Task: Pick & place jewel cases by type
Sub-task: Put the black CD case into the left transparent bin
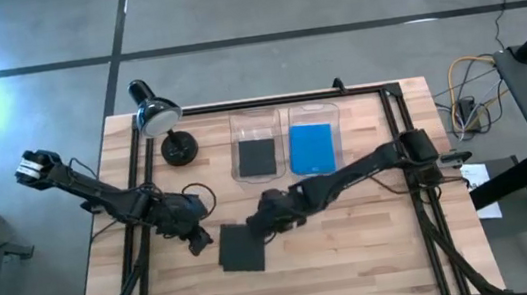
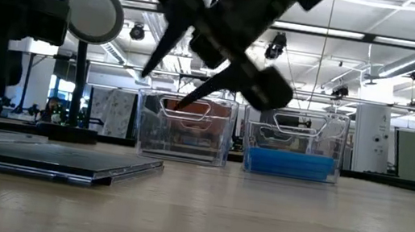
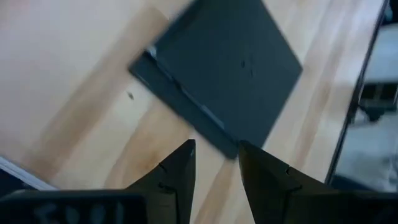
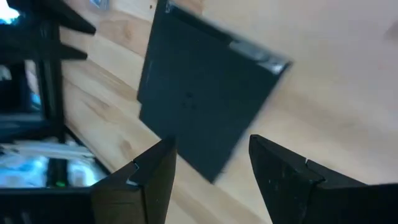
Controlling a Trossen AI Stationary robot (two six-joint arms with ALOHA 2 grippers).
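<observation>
A dark grey jewel case (image 1: pixel 242 246) lies flat on the wooden table, also seen in the low view (image 2: pixel 47 160). My left gripper (image 1: pixel 201 241) hovers at its left side, open, fingertips (image 3: pixel 216 152) close to one corner of the case (image 3: pixel 224 68). My right gripper (image 1: pixel 258 224) is open just beyond the case's far right corner, raised off the table with fingers slanting down (image 2: pixel 174 79); the case (image 4: pixel 199 106) shows ahead of its spread fingers (image 4: pixel 211 152). Another dark case (image 1: pixel 256 155) lies in the left clear bin and a blue case (image 1: pixel 311 148) in the right one.
Two clear bins (image 1: pixel 253 118) (image 1: pixel 312 110) stand side by side at the table's far middle. A desk lamp (image 1: pixel 159 115) stands at the far left corner, its round base (image 1: pixel 178 150) left of the bins. Bare wood lies near and right of the case.
</observation>
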